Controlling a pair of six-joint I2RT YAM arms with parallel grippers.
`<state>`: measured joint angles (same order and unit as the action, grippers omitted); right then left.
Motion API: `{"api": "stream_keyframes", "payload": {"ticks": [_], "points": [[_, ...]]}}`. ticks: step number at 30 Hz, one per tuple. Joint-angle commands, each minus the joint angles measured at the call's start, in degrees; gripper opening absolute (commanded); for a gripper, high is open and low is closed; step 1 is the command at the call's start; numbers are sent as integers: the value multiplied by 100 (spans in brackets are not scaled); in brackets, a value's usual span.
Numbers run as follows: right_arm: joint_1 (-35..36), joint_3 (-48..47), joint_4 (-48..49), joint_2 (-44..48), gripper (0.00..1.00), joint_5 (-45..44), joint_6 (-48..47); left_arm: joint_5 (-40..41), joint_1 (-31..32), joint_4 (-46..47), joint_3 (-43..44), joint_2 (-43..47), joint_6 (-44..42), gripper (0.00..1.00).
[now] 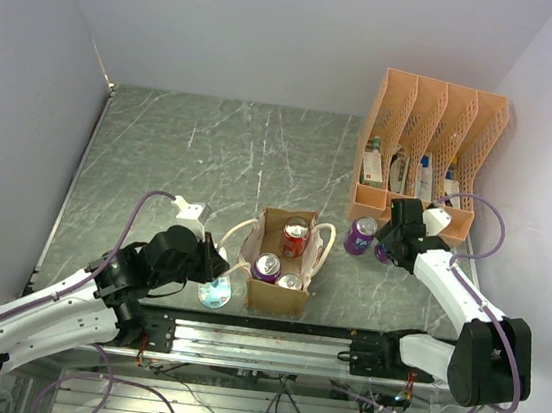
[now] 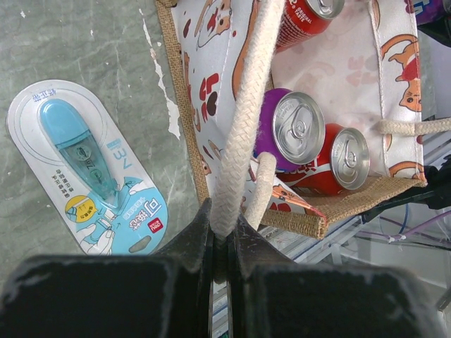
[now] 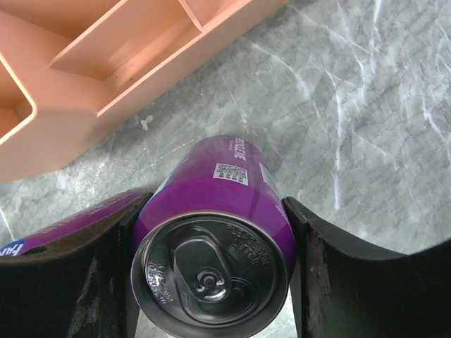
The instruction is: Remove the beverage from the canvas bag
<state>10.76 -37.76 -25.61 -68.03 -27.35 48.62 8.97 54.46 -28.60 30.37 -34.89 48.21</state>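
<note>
The left jaws are pressed together, with the cream rope handle point(image 2: 243, 141) of the canvas bag point(image 1: 275, 299) pinched between them; the right jaws are spread partway, and a purple can point(image 3: 211, 211) is clasped between them, both inner faces touching its sides; a second purple can point(image 1: 360, 235) is stood just beside it on the counter point(image 1: 213, 148), in front of the orange file organizer point(image 1: 431, 135); the bag is set between the arms near the counter's near edge, with a red can point(image 1: 294, 237), a purple-sided can point(image 1: 267, 266) and a third can point(image 1: 290, 281) held inside; a blue correction-tape pack point(image 2: 84, 176) is laid just beside the bag.
</note>
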Motion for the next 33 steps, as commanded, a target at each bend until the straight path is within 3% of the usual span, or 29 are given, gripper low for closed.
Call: {"api": "stream_keyframes", "payload": {"ticks": [1,4,8,20,22,33], "points": [[-32,-27,220,72,59,59,-185,-65,-20,-5,103,76,-50,7],[-33,-72,181,149,70,50,-291,-63,-21,-1,78,91,-48,7],[-37,-104,108,296,78,12,-326,-79,-22,9,44,97,-26,7],[-31,-393,-387,824,90,-413,-451,-77,-17,0,48,92,-6,7],[-33,-511,-430,943,99,-500,-639,-81,-19,17,28,89,-4,7],[-38,-533,154,1945,100,313,-1481,-124,-15,71,-10,61,5,7]]}}
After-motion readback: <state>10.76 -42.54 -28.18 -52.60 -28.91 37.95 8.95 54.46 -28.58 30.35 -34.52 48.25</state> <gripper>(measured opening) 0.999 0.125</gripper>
